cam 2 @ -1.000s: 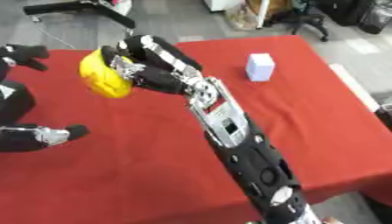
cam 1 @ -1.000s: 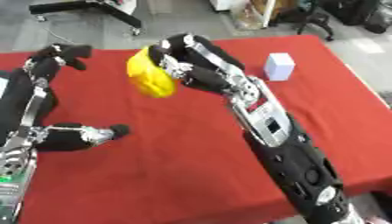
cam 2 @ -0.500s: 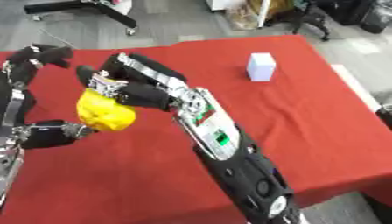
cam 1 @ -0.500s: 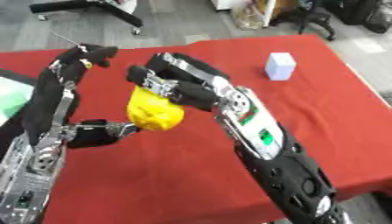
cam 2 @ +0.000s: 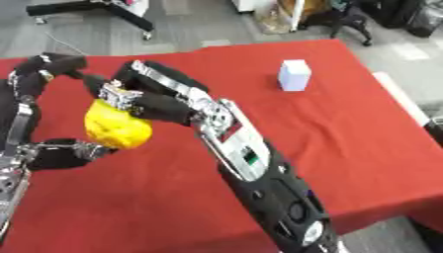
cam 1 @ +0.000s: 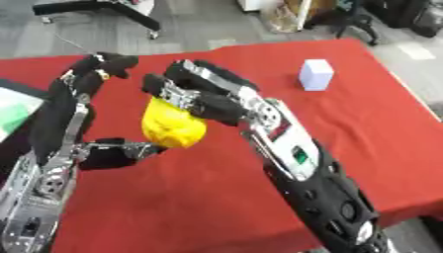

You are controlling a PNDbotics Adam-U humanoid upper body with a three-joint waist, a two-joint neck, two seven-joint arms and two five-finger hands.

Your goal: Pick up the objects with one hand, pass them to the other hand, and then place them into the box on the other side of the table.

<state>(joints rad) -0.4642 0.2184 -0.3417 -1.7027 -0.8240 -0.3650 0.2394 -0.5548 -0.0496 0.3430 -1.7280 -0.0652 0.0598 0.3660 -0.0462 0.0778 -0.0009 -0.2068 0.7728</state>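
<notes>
A lumpy yellow object [cam 1: 173, 129] hangs above the red table [cam 1: 372, 133], left of the middle. My right hand [cam 1: 212, 101] reaches in from the lower right and is shut on its top, fingers curled over it. My left hand [cam 1: 65, 106] stands open just left of it, palm facing the object. Its fingers [cam 1: 100, 66] arch above the object and its thumb [cam 1: 125, 149] lies against the lower left side. The right fingers hide the object's top.
A small white cube [cam 1: 316, 74] stands on the table at the far right. A box with green and white inside [cam 1: 13, 111] shows at the left edge. Grey floor, a black stand base [cam 1: 95, 7] and clutter lie beyond the far edge.
My right hand has carried the yellow object toward me, into the span of my left hand. The left hand has moved right and its thumb now meets the object.
</notes>
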